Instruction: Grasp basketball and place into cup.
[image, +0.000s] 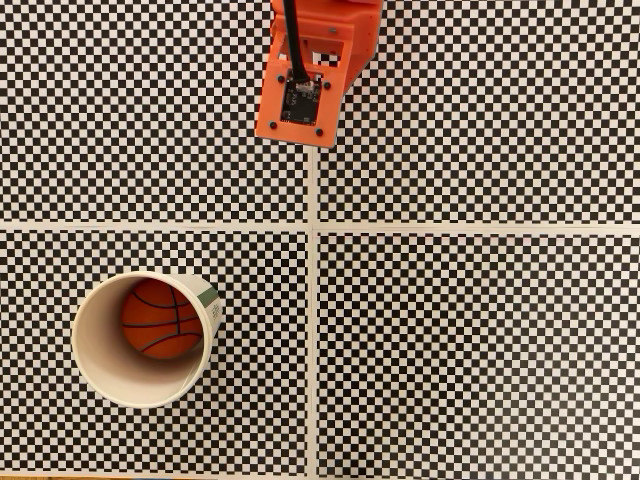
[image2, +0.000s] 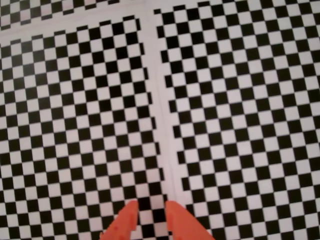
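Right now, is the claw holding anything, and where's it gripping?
Nothing. The claw has only checkered table between its tips; the basketball sits inside the cup.

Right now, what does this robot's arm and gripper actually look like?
The arm is bright orange plastic with blocky, angular sides. In the fixed view its wrist end carries a small dark circuit board set in a recess, with a black cable running up from it and small dark screws at the corners. In the wrist view the gripper shows as two smooth orange fingers tapering to rounded tips.

cup (image: 100, 375): matt paper | basketball (image: 160, 320): rubbery, slight sheen | gripper (image2: 150, 212): matt plastic
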